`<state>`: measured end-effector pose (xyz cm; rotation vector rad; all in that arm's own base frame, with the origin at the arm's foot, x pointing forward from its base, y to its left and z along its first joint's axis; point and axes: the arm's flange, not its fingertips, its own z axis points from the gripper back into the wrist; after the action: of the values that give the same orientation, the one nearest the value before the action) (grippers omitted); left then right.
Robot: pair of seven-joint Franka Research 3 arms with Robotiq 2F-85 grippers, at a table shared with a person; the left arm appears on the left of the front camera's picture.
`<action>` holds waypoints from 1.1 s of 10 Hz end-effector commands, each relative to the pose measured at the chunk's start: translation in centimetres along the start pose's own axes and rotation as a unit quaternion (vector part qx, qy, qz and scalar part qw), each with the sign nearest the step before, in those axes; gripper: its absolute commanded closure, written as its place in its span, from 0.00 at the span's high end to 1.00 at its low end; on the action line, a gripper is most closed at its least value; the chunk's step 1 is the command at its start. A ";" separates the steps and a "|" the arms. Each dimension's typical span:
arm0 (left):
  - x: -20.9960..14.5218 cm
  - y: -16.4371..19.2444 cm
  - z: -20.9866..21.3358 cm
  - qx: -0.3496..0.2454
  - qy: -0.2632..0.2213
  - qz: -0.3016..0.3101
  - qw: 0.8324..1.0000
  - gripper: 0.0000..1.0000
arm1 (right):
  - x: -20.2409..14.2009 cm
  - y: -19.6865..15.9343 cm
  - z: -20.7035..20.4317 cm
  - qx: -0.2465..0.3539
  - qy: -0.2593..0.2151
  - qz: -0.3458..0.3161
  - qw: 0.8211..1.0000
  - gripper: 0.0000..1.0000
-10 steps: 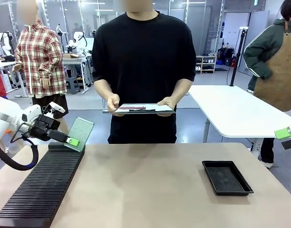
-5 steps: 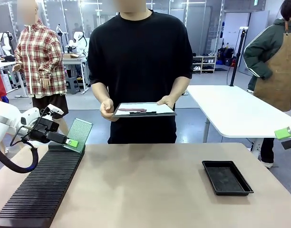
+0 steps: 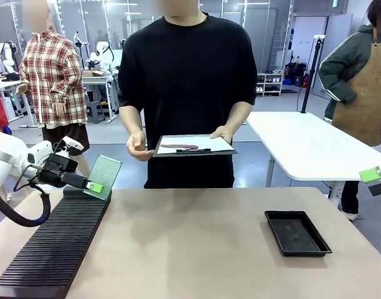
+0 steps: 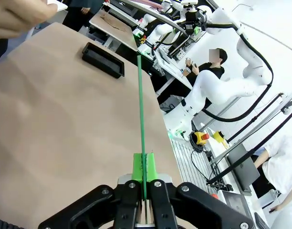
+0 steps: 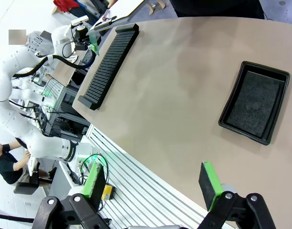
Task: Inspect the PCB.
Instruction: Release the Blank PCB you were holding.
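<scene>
PCB (image 3: 106,173) pinched at its lower edge by our left gripper (image 3: 94,185), board tilted just over the rack's (image 3: 53,249) far end. Right gripper (image 5: 153,180) spread wide, holding nothing, at the table's (image 3: 197,249) right side. We see a black tray (image 3: 297,233) right of centre; person (image 3: 187,75) opposite holds a clipboard (image 3: 193,144).

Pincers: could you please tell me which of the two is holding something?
The left pincer, shut on the green PCB at the far end of the black slotted rack; the right pincer is open and empty beside the table.
</scene>
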<state>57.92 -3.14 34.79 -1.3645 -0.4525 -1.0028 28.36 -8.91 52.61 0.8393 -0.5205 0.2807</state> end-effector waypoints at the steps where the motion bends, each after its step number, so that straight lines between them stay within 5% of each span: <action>1: 0.3 -0.3 0.0 0.000 0.004 -0.003 1.000 0.00 | 0.1 0.0 0.0 0.008 -0.004 0.007 1.000 1.00; 11: 0.3 -0.3 0.0 0.000 0.004 -0.003 1.000 0.00 | 0.1 0.0 0.0 0.008 -0.004 0.007 1.000 1.00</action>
<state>57.92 -3.14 34.79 -1.3645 -0.4525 -1.0028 28.36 -8.91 52.61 0.8393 -0.5206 0.2808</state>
